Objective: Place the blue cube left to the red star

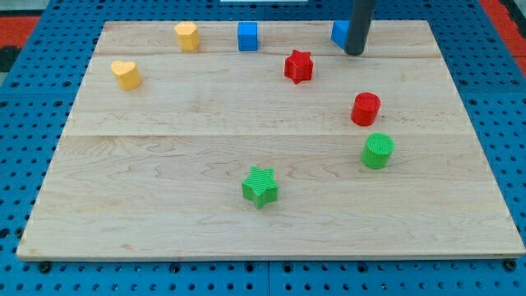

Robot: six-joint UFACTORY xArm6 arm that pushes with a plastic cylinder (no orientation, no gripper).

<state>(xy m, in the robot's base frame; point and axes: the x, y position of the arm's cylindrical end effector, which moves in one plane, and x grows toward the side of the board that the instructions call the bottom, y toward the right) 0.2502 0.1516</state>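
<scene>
The pale wooden board (271, 222) lies on a blue pegboard surface (25, 164), and the dark rod comes down near the board's top edge, right of the middle. My tip (354, 53) rests on the wood there; it is a bare rod end with nothing to open or close, and it grasps nothing. Just behind the rod, on its left side, a blue block (339, 33) shows only partly, pressed close to the rod, so I cannot make out its shape or whether the two touch.

The blue cube (247, 36) stands by the top edge near the middle, well apart from my tip. The red star-shaped block (299, 67) sits below and to the right of that cube, and below and left of my tip.

Toward the top-left corner are a yellow hexagonal block (187, 36) and, lower and nearer the left edge, a yellow heart-shaped block (126, 74). On the right half, a red cylinder (366, 108) stands just above a green cylinder (378, 151). A green star-shaped block (260, 186) sits near the middle, toward the bottom edge.
</scene>
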